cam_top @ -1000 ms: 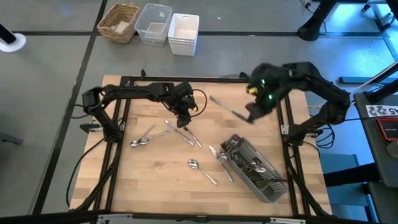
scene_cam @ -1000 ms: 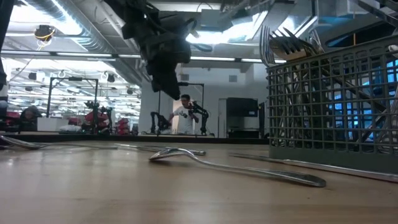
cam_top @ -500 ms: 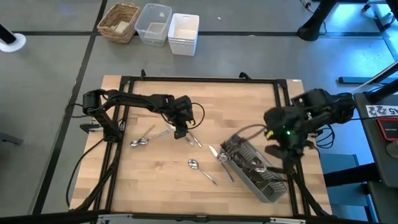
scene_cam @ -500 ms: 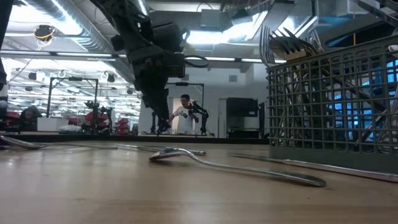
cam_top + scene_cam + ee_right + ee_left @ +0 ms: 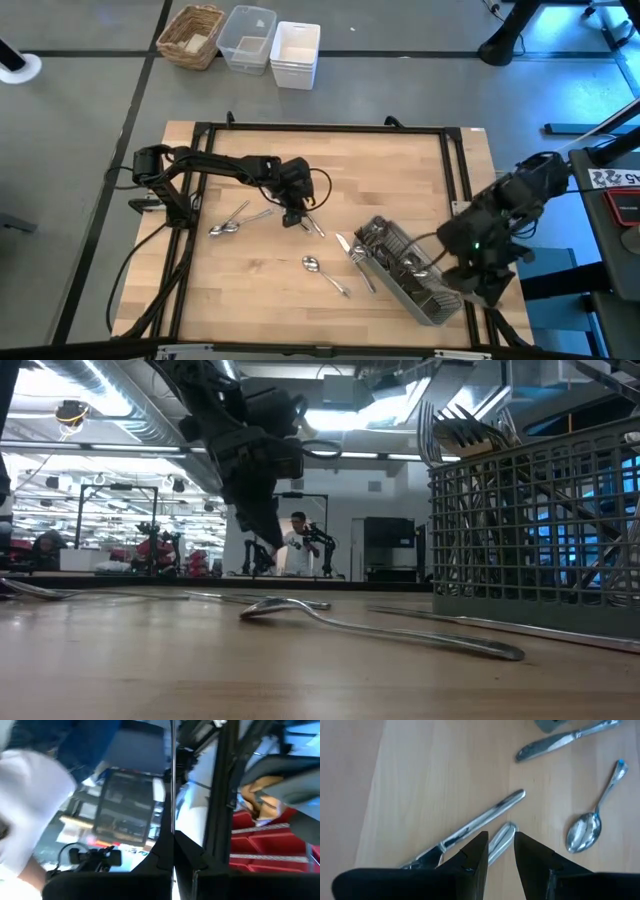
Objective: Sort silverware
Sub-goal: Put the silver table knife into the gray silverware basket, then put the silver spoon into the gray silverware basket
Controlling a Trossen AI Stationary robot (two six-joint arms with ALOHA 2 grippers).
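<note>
Straddling a knife handle (image 5: 502, 836), left fingers (image 5: 472, 857) narrowly parted; right fingers (image 5: 161, 854) pinching a knife (image 5: 172, 775)

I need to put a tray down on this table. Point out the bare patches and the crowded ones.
Bare: the light wooden tabletop's far strip and its near left corner. Crowded: the middle, where the left gripper hangs over loose silver cutlery, two spoons beside it, another spoon nearer; the grey slatted caddy fills the near right.

A grey slatted caddy (image 5: 412, 272) is seen on the wooden desk (image 5: 250, 290). Beyond the desk, a wicker basket (image 5: 191, 35), a clear tub (image 5: 247, 38) and a white bin (image 5: 295, 54) are lined up on the floor.
</note>
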